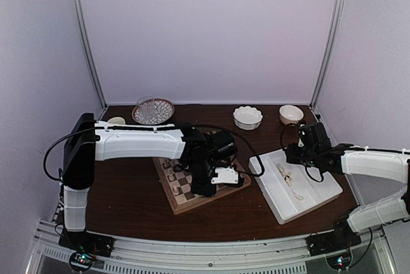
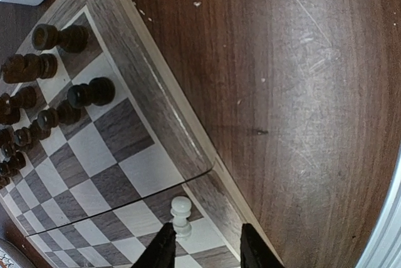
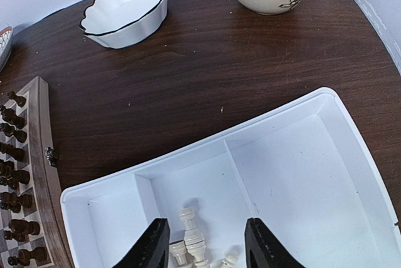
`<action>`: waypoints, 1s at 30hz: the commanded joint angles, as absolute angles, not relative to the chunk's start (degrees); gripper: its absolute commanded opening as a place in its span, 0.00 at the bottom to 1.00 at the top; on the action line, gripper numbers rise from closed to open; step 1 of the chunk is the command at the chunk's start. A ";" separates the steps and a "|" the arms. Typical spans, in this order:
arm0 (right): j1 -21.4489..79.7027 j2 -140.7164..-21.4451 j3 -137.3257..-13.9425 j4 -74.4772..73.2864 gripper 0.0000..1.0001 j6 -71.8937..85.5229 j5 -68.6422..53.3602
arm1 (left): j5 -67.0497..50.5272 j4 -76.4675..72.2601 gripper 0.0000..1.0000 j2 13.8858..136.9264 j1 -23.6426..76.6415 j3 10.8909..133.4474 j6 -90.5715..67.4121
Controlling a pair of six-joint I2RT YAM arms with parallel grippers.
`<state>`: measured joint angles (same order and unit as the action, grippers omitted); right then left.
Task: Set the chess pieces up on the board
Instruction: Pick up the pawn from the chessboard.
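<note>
The board (image 2: 144, 168) lies under my left gripper (image 2: 208, 238), whose jaws stand open. One cream-white pawn (image 2: 181, 213) stands upright on a light square near the board's edge, right beside the left finger (image 2: 164, 248) and well apart from the right one. Dark brown pieces (image 2: 88, 92) stand in rows on the far side. From above, the left gripper (image 1: 211, 184) hangs over the board (image 1: 182, 200). My right gripper (image 3: 203, 249) is open above the white tray (image 3: 188, 149), over several cream-white chess pieces (image 3: 197, 233) lying in its middle compartment.
A scalloped white bowl (image 1: 247, 117), a cream bowl (image 1: 291, 114) and a patterned glass plate (image 1: 152, 111) stand along the back of the table. The white tray (image 1: 320, 187) sits right of the board. Bare dark tabletop (image 2: 301, 92) borders the board's rim.
</note>
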<state>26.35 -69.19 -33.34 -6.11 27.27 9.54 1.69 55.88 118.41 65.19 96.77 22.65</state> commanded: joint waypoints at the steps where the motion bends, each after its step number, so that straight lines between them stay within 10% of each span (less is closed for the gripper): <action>1: 25.89 -68.38 -32.53 -5.01 0.44 27.42 9.17 | 2.72 56.37 0.36 119.99 64.47 98.90 23.30; 30: 25.41 -68.82 -32.45 -4.60 0.44 27.71 8.13 | 2.55 56.77 0.21 124.20 62.58 100.57 22.52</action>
